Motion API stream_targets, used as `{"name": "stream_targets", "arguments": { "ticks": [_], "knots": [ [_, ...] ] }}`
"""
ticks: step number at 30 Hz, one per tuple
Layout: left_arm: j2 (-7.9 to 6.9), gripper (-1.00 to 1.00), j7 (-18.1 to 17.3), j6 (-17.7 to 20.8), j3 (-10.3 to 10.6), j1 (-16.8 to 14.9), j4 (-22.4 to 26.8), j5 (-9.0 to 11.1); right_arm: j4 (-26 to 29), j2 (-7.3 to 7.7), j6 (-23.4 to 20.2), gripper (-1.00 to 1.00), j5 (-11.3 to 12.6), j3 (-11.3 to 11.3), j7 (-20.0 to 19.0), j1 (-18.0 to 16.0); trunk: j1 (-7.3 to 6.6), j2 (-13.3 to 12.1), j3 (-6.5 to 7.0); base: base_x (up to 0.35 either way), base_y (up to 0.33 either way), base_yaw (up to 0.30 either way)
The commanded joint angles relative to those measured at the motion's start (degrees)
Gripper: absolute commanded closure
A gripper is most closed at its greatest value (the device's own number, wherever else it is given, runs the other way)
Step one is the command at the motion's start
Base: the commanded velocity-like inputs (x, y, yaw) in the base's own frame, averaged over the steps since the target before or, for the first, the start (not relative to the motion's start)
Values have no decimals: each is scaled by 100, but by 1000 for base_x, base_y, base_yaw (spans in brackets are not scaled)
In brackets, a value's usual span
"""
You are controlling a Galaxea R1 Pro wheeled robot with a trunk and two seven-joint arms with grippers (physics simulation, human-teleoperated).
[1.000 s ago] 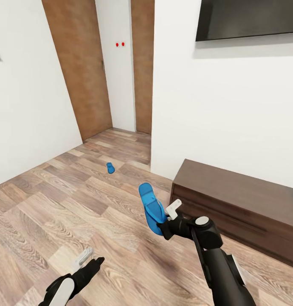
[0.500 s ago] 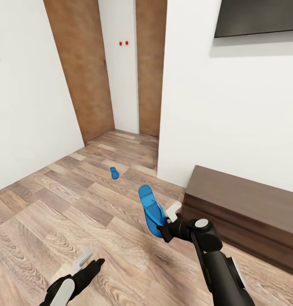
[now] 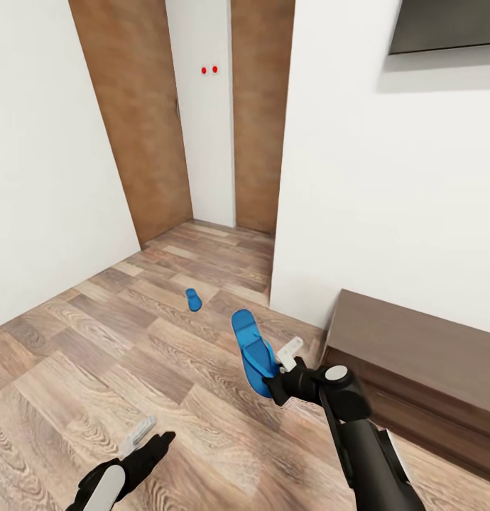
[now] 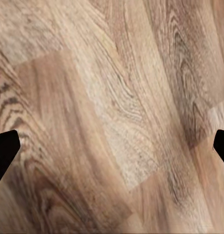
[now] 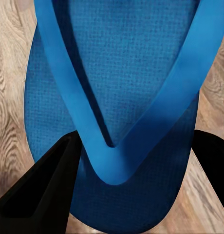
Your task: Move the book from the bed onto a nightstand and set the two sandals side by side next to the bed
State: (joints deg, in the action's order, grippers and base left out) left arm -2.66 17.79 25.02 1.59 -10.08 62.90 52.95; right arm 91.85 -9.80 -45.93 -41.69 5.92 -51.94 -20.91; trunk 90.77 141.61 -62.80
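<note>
- Head view, far left: a plain white wall [image 3: 46, 177] meets the brown wood-plank floor [image 3: 96, 355].
- Lower left: the left pincer [image 3: 144, 434], black with a pale fingertip, hangs low over bare floor boards with nothing between its fingers.
- Left wrist view: the two dark fingertips [image 4: 5, 153] of the left pincer sit at opposite edges of the picture, wide apart, with wood grain [image 4: 112, 117] between them.
- Centre left: a tall brown wooden door panel [image 3: 135, 121] flanks a narrow white recess carrying two small red dots [image 3: 209, 69]; a second brown panel [image 3: 256, 113] stands on the recess's other side.
- Centre: a small bright blue open-backed sandal [image 3: 194, 299] lies flat on the floor, near the recess and well apart from both arms.
- Centre right: the second bright blue plastic sandal [image 3: 251, 350] is held off the floor, tilted, heel end away from the robot, gripped at its near end by the right pincer [image 3: 282, 375].
- Right wrist view: the held sandal [image 5: 117, 97] shows its textured sole and V-shaped strap between the black fingers [image 5: 39, 190], which close on its sides.
- Right: a long low dark-brown wooden cabinet [image 3: 415, 348] stands against the white wall.
- Upper right: the corner of a large black wall screen [image 3: 451, 25] hangs above the cabinet.
</note>
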Motion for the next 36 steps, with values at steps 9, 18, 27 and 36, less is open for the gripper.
{"name": "stream_targets", "arguments": {
  "ticks": [9, 18, 27, 36],
  "knots": [
    [-6, -100, 51, 3, 15, -1, 2, 58, 8, -4, -37, 100, -46, -9, -62, -9, 2, 2, -6, 308, 150, 0],
    [-7, -100, 49, -4, 9, -3, -45, 51, 8, -4, -36, 100, -50, 2, -62, -9, 2, 2, -6, 274, 213, 0],
    [-5, -100, -5, -6, 8, -3, -59, 56, 8, -12, -39, 100, -27, -39, -46, -14, 2, 2, -6, 272, 193, 0],
    [48, -100, 62, -6, 22, -94, -185, -13, 3, -20, -75, 100, -15, -74, 568, -46, 2, 2, -6, 318, 7, 0]
  ]
}}
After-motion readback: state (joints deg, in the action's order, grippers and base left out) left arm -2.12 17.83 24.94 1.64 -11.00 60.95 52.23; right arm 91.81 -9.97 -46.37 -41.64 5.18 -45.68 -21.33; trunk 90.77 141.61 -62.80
